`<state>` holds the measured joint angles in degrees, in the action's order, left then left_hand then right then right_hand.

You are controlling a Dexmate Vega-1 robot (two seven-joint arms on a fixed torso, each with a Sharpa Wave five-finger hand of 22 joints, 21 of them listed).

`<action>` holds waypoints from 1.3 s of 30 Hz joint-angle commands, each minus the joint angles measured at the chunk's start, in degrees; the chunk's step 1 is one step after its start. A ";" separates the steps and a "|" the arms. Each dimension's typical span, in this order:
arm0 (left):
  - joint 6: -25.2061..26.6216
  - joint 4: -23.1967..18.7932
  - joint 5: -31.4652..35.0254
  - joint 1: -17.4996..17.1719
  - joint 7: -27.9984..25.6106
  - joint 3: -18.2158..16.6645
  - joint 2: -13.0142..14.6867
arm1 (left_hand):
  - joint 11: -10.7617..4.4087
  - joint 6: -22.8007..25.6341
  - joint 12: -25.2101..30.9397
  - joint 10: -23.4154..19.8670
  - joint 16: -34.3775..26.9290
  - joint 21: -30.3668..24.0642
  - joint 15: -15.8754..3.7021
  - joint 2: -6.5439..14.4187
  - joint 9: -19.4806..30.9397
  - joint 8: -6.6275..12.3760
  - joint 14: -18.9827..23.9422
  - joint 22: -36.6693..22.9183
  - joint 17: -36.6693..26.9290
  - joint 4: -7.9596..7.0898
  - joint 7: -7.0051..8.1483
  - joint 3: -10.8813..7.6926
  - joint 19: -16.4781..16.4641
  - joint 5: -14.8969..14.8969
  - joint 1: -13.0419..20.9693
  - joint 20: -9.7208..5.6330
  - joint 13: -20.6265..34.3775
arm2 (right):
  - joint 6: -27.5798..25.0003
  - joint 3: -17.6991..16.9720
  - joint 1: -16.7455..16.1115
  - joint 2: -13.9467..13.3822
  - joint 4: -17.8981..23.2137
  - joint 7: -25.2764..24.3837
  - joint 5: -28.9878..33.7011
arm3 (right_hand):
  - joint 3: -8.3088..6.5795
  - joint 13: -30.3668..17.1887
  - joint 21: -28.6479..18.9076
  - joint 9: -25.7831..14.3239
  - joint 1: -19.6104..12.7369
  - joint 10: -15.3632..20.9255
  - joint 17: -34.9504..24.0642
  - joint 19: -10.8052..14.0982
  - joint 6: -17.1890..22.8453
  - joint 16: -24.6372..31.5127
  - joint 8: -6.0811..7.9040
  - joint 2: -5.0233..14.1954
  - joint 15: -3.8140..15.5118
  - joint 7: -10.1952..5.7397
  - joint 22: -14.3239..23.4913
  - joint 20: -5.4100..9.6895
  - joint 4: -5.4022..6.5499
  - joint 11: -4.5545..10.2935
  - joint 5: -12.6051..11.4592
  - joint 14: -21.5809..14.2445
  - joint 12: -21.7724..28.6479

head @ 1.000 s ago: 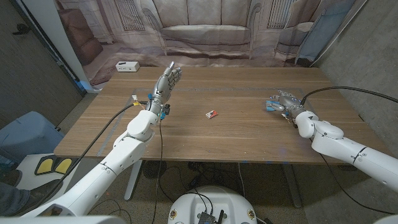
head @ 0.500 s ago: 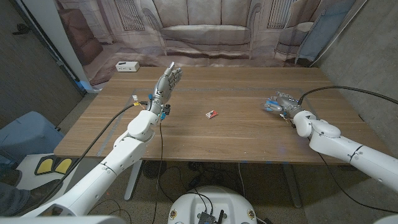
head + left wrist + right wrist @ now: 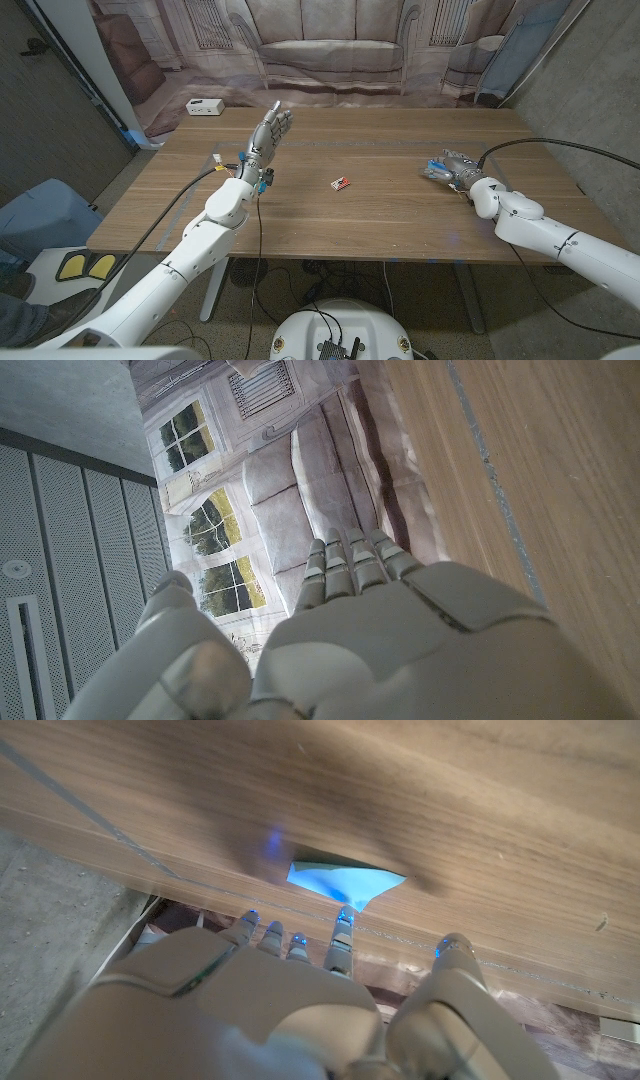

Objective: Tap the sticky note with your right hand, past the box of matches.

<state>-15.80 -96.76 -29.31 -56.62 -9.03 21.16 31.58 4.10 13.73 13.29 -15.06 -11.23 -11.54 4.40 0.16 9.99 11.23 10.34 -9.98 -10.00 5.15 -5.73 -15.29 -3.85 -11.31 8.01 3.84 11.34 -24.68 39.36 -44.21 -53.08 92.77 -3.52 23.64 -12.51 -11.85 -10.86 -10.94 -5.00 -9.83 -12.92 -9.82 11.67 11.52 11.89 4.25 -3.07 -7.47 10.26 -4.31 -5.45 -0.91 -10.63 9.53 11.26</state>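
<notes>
A blue sticky note [image 3: 432, 171] lies on the right part of the wooden table [image 3: 380, 225], its visible part peeking out from under my right hand [image 3: 457, 165]. In the right wrist view the fingers stretch over the note [image 3: 345, 880] and one fingertip [image 3: 344, 919] reaches its edge; the hand holds nothing. A small red-and-white box of matches [image 3: 342, 183] sits near the table's middle, left of that hand. My left hand [image 3: 268, 134] stands raised over the left part of the table, fingers straight and apart, and its own wrist view shows it empty [image 3: 350, 610].
A white box [image 3: 204, 105] sits at the table's far left corner. Black cables [image 3: 200, 180] run along my left arm and over the right table edge [image 3: 560, 145]. A printed backdrop of a sofa hangs behind the table.
My right forearm has crept a little to the left while the hand stays at the sticky note. The left hand and the matchbox have not moved.
</notes>
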 commanded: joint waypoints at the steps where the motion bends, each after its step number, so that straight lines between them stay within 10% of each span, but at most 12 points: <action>1: 0.26 -0.06 -0.23 -0.23 -0.12 -0.01 -0.04 | -0.29 0.33 0.01 -0.43 0.21 0.07 0.04 0.52 0.31 -0.09 0.53 -0.31 -0.29 0.15 -0.11 -0.07 -0.14 0.21 -0.01 0.42 0.07 | -0.43 0.96 0.96 0.78 -1.51 0.90 -0.02 | -0.35 -0.33 -0.49 -0.16 -0.13 -10.52 -0.31 -13.56 0.20 0.53 -0.14 0.75 0.17 -0.03 0.26 0.14 0.17 0.03 -0.33 16.81 0.33; 39: -0.05 0.47 -0.40 -0.31 -0.09 0.27 -0.50 | -0.24 0.55 -0.24 -0.55 0.28 0.16 0.06 0.94 0.32 -0.19 0.68 -0.31 -0.30 0.34 -0.06 -0.17 -0.06 0.29 0.15 0.46 0.09 | -2.44 0.11 -0.22 0.26 -0.93 -0.90 -1.47 | -0.57 -0.31 -1.12 -0.27 0.01 -8.24 -0.39 -12.14 3.86 1.27 0.47 0.69 -0.28 -0.09 0.24 0.00 0.16 0.27 -0.19 15.35 1.40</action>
<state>-15.59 -96.82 -29.54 -57.18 -9.47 21.16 31.33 3.88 13.72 13.29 -15.27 -11.01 -11.54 4.39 0.85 9.99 11.24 10.34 -9.98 -10.00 5.15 -5.72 -15.29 -3.85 -11.06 7.93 3.84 11.33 -26.63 40.46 -43.76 -52.57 91.49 -3.29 23.44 -12.71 -11.85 -11.70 -10.88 -5.23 -9.83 -13.19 -9.82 15.96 12.52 12.69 4.47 -3.07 -7.84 10.26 -4.31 -5.25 -0.92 -10.63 9.53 12.34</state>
